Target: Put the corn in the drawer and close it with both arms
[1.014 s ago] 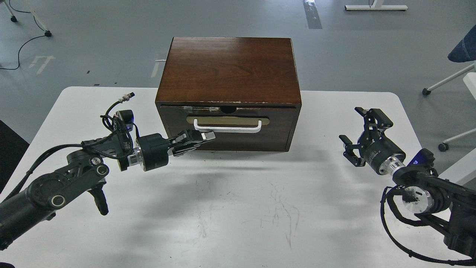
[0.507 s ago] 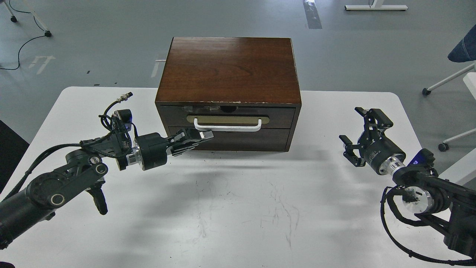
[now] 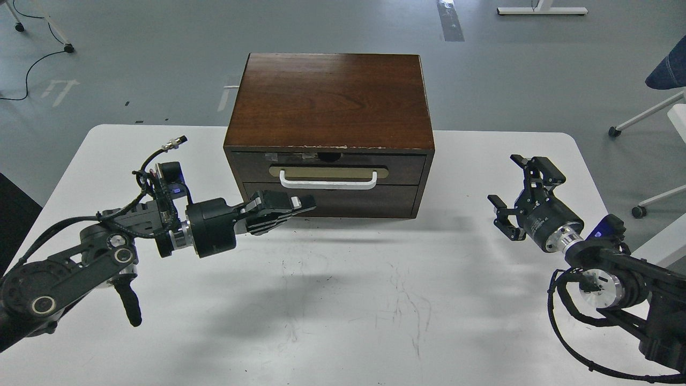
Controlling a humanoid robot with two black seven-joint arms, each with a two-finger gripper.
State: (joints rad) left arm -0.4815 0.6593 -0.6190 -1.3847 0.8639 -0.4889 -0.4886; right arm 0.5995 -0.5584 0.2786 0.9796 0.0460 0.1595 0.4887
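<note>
Left gripper (image 3: 300,205) sits low in front of the cabinet (image 3: 329,102), fingers pressed together with nothing between them, tips just below the left end of the white handle (image 3: 328,183) and over the plain lower panel (image 3: 332,201). Can't tell whether it touches the wood.

Head view, rest of the scene: right gripper (image 3: 514,195) is well apart from the cabinet, out on the right side of the table (image 3: 343,300), jaws spread wide and empty.

Drawer (image 3: 329,169) front looks flush with the cabinet frame, no pale interior showing, so I'd call it closed. Chipped, taped top edge is visible just under the cabinet top.

Corn: not visible anywhere, not on the table and not in either gripper. Best guess is it's inside the drawer, but the view can't confirm that.

Progress, as a judgement: both steps look done or nearly so. Only thing left would be clearing the left arm away from the front and confirming the drawer is fully seated.
</note>
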